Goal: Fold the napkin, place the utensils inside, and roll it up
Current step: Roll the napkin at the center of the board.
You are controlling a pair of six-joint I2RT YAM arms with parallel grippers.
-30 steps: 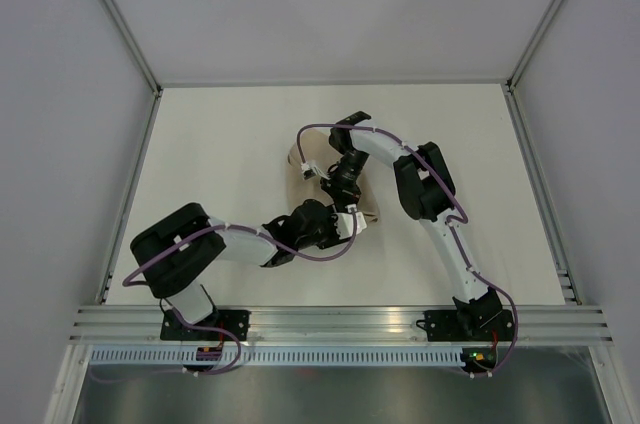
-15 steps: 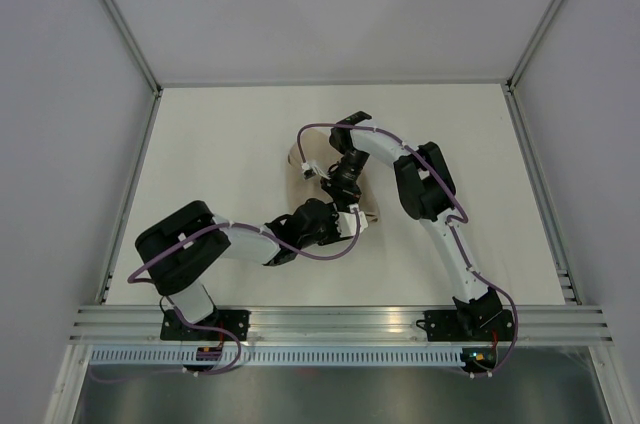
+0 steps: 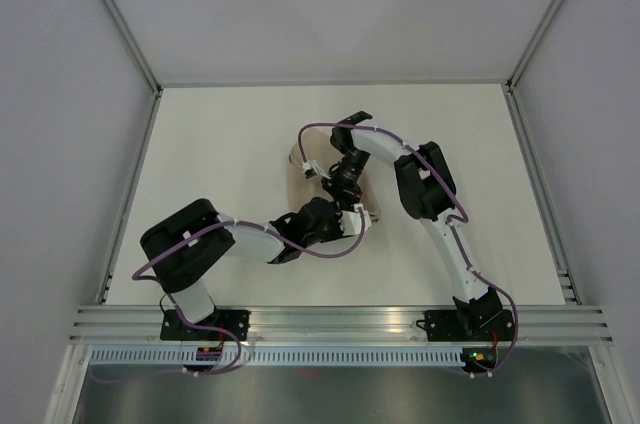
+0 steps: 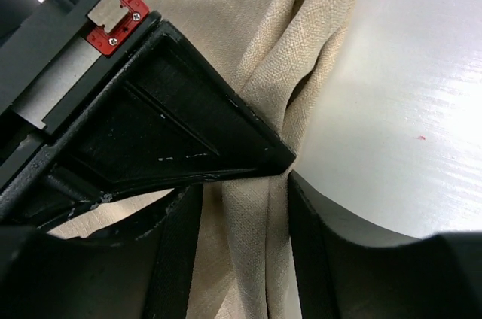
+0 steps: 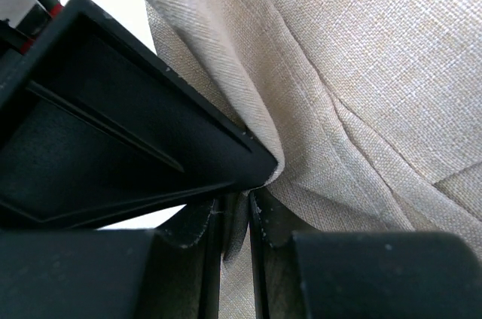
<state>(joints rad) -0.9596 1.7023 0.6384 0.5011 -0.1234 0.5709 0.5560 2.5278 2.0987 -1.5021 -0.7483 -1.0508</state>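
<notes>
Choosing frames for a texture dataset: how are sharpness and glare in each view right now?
Left wrist view: napkin weave sharp, streaky glare on the table at right. Right wrist view: weave crisp, top-left corner blown out white. Top view: soft even light, no hard shadows, napkin too small for texture.

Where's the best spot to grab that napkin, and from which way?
I'd pinch the raised ridge of bunched folds on the napkin, coming down from above with one pincer finger each side. The ridge stands up off the table; the flat parts offer nothing to nip.
</notes>
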